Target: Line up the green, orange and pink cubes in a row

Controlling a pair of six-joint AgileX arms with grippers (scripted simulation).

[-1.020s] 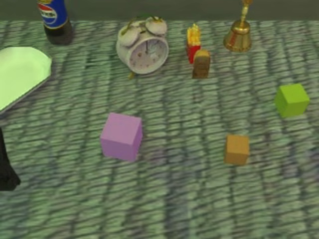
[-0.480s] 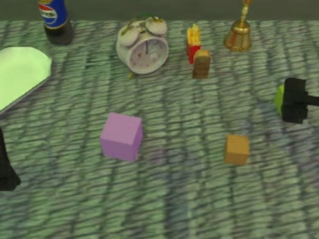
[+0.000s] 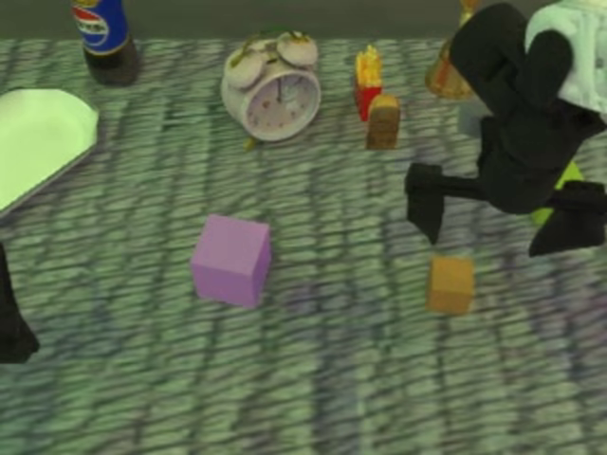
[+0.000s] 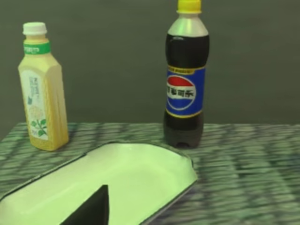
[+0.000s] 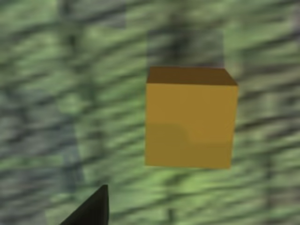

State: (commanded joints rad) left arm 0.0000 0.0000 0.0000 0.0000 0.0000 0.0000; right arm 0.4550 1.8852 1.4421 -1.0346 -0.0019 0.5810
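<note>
Orange cube [image 3: 450, 284] is seen on the tabletop [image 3: 313, 379] just below the right hand [image 3: 503, 220], fingers spread and holding nothing; pink cube [image 3: 231, 259] well left.

The right arm covers nearly all of the green cube [image 3: 569, 176], leaving a sliver behind the right tool [image 3: 503, 220], and hides most of the brass bell [image 3: 444, 76]. The left tool [image 3: 13, 327] is cut off at the frame's edge.

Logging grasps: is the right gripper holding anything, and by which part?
Nothing: the right gripper hangs open above the orange cube, fingers empty. The left gripper sits parked at the table's left edge.
</note>
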